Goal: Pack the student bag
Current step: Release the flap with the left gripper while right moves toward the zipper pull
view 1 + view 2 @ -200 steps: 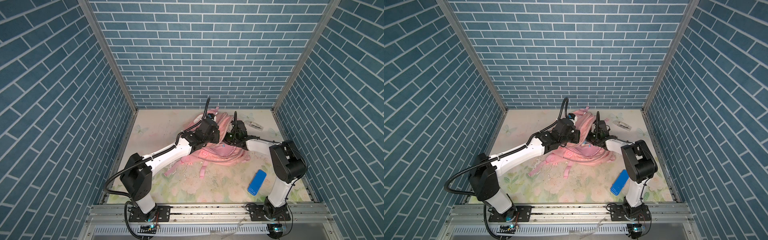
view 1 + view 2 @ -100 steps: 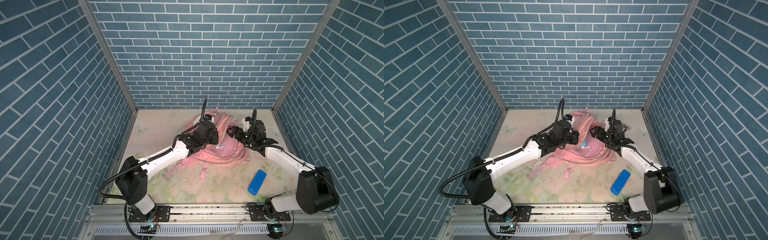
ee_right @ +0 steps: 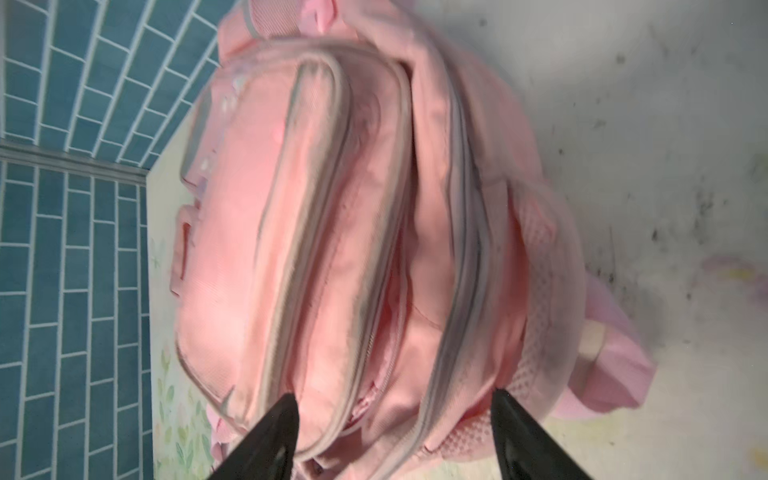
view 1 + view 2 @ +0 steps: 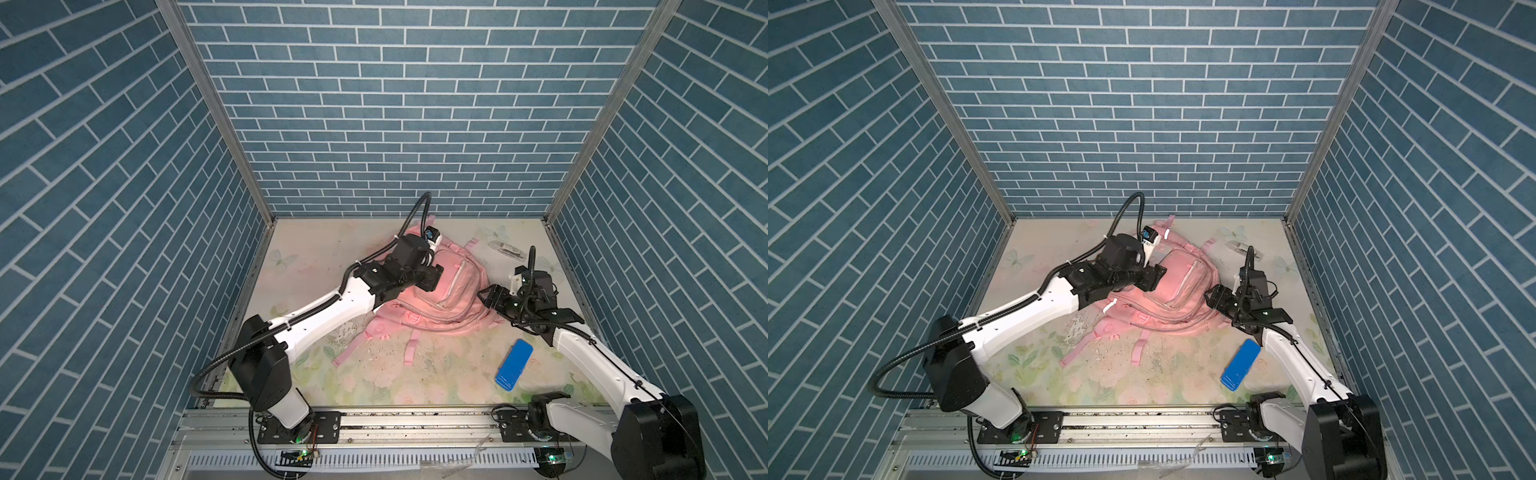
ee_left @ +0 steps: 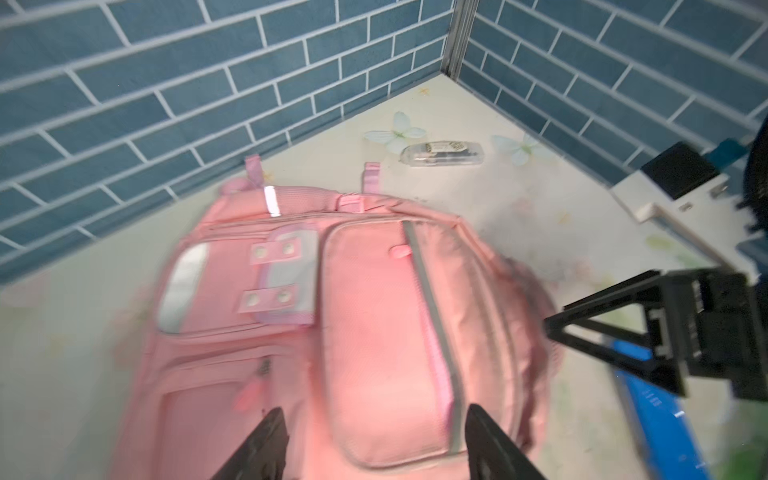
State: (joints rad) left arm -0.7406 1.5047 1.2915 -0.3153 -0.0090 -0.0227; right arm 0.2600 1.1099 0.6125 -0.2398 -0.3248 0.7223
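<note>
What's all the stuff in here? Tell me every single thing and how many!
student bag: one, pink, lying on the table toward the back, straps trailing toward the front.
flat case: one, blue, on the table in front of the bag, on the right.
clear case: one, see-through with dark things inside, near the back right corner.
table: one, pale with a flower print, under everything.
walls: three, blue brick pattern, around the table.
left arm and right arm: two, white with black joints, reaching in from the front.
left gripper: one, black, open, over the bag.
right gripper: one, black, open, at the bag's right side.
</note>
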